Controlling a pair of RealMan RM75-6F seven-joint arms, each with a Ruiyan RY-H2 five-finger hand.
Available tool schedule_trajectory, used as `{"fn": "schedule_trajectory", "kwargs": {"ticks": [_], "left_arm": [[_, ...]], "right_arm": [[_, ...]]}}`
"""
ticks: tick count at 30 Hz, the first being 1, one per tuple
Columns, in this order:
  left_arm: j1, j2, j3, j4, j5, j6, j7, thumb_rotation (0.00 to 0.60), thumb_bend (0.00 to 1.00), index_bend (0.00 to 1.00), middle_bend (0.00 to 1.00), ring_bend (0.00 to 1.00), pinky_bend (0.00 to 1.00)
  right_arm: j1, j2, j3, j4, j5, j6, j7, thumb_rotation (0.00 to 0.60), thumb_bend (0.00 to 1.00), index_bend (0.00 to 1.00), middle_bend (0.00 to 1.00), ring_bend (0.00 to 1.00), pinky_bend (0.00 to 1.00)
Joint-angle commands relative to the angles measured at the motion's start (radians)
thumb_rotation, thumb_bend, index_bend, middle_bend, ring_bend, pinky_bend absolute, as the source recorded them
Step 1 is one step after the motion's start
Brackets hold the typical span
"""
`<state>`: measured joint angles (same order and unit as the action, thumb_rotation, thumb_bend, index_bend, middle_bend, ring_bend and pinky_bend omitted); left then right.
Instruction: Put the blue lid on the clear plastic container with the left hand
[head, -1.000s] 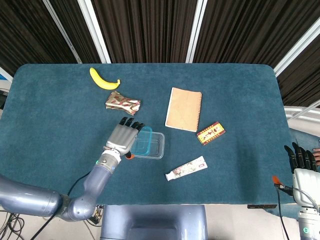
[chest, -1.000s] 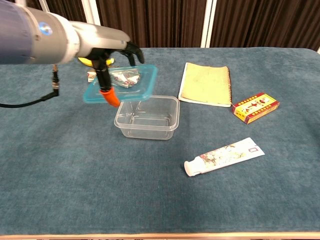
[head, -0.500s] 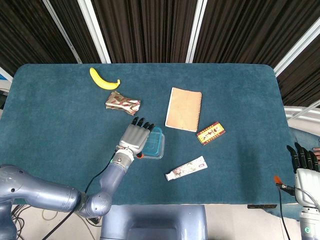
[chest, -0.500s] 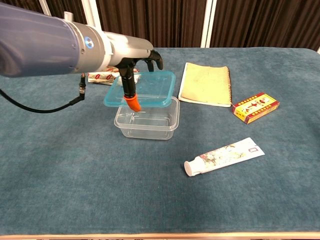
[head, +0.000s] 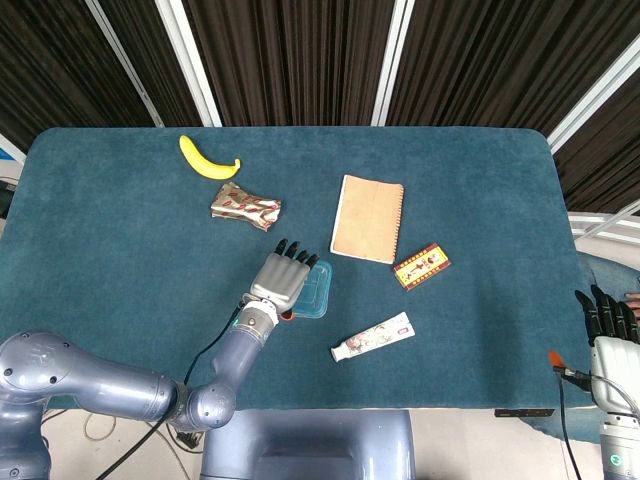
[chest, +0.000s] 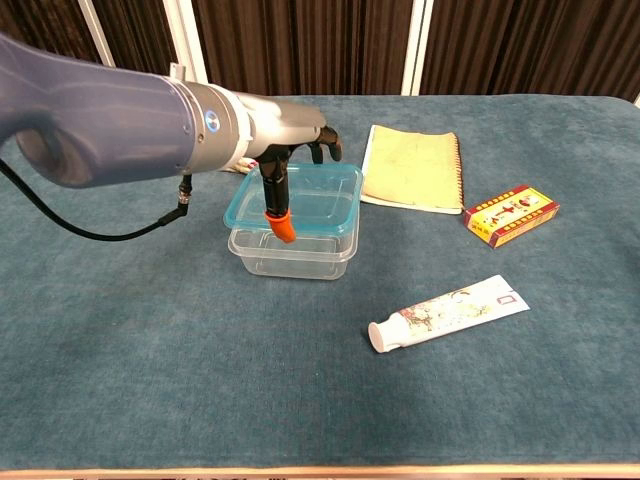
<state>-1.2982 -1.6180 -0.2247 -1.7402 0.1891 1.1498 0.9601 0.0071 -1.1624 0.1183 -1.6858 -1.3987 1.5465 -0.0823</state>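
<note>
Our left hand (chest: 285, 170) reaches in from seven o'clock in the head view, forearm stretched low across the table (head: 120, 250). It grips the blue lid (chest: 300, 198), orange-tipped thumb (chest: 281, 224) at the near edge and dark fingers (head: 291, 250) over the top. The lid lies over the clear plastic container (chest: 296, 254), near table centre. Our right hand (head: 608, 330) sits at the four o'clock corner, dark fingers pointing up; they are open.

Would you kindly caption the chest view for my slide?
Left robot hand holds blue lid over clear container.
</note>
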Motion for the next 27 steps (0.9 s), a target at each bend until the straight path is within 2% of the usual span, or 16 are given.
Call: {"fn": "schedule_trajectory", "kwargs": {"ticks": [1, 15, 27], "left_arm": [[-0.003, -0.010, 0.001, 0.007, -0.009, 0.010, 0.008, 0.600, 0.21, 0.13, 0.26, 0.00, 0.00], [-0.019, -0.063, -0.019, 0.039, -0.076, 0.090, 0.065, 0.600, 0.21, 0.13, 0.26, 0.00, 0.00], [-0.009, -0.103, -0.043, 0.063, -0.114, 0.115, 0.088, 0.600, 0.21, 0.13, 0.26, 0.00, 0.00]], "right_arm": [[0.000, 0.000, 0.000, 0.000, 0.000, -0.001, 0.001, 0.600, 0.27, 0.09, 0.01, 0.04, 0.00], [0.001, 0.001, -0.001, 0.001, -0.004, -0.002, 0.007, 0.600, 0.27, 0.09, 0.01, 0.04, 0.00], [0.001, 0.001, 0.001, 0.001, -0.003, -0.002, 0.008, 0.600, 0.27, 0.09, 0.01, 0.04, 0.00]]}}
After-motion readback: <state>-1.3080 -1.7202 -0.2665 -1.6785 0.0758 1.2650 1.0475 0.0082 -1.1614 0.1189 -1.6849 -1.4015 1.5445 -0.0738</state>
